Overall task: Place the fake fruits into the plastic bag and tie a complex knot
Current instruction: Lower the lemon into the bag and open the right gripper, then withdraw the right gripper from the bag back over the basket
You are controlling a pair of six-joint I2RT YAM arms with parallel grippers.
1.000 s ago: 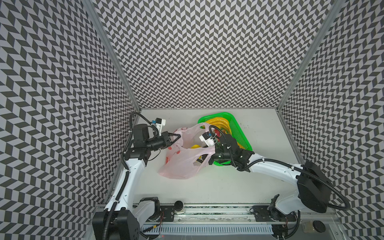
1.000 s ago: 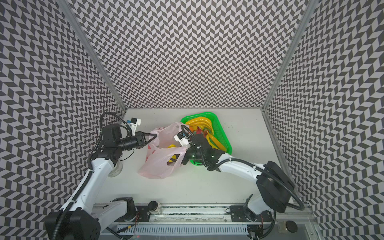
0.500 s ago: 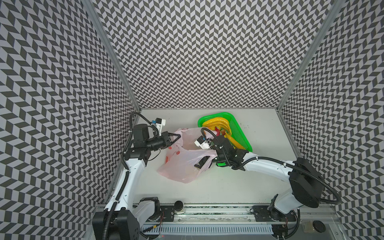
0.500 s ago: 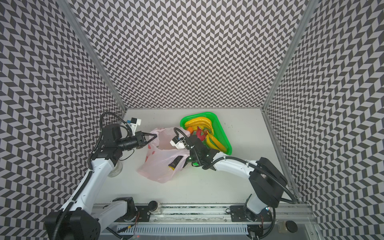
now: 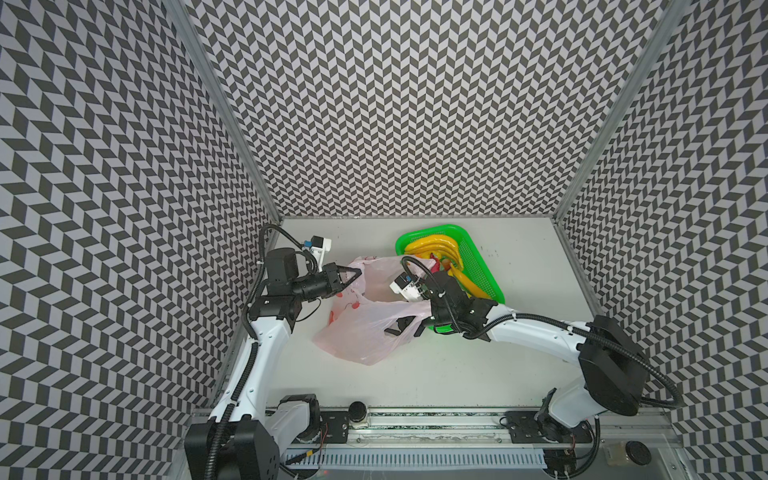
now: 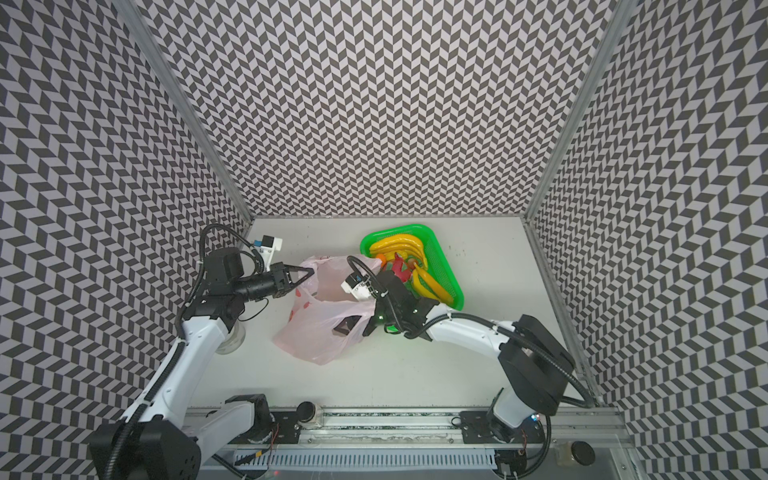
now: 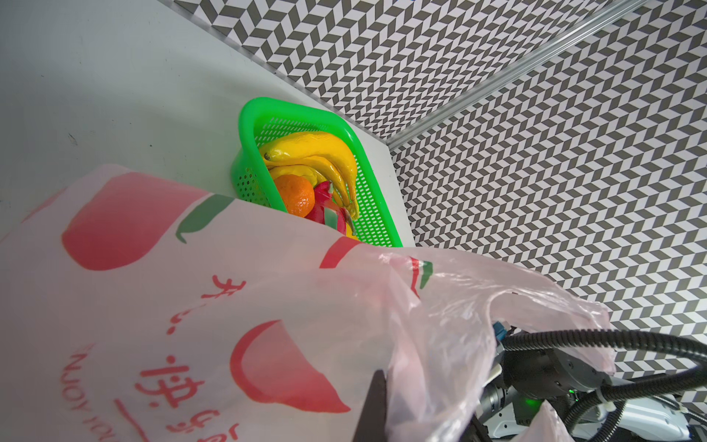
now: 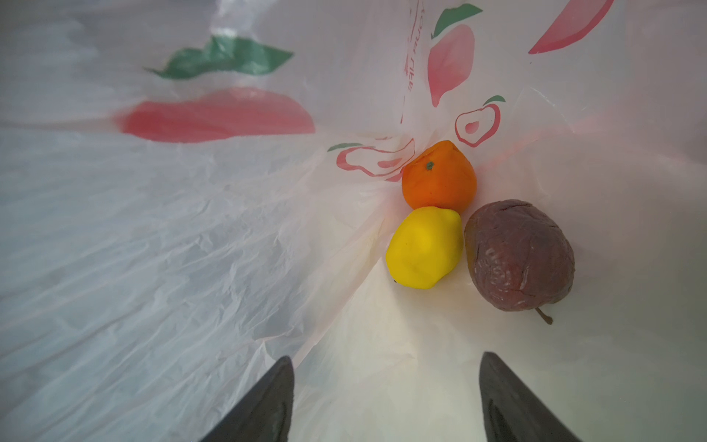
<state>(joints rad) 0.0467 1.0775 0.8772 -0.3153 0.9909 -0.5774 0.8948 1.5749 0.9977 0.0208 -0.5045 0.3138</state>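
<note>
Left gripper [image 5: 356,274] pinches the left rim of the plastic bag [image 5: 365,336], which lies beside the green basket [image 5: 478,262]. Right gripper [image 8: 386,359], jaws apart and empty, sits inside the bag; orange [image 8: 440,180], lemon [image 8: 422,248] and dark purple fruit [image 8: 520,254] lie beyond them.

thin crinkled translucent pale-pink film, faint sheen, red/green print: plastic bag [image 8: 191,248]. bright green plastic mesh, glossy rim: basket [image 7: 373,203]. bananas [image 7: 317,157] glossy yellow plastic. orange [image 8: 440,180] smooth, near matt. lemon [image 8: 422,248] smooth, low sheen. dark brown-purple fruit [image 8: 520,256] wrinkled, dull. bench [image 5: 457,374] smooth matt white, few dark specks.
</note>
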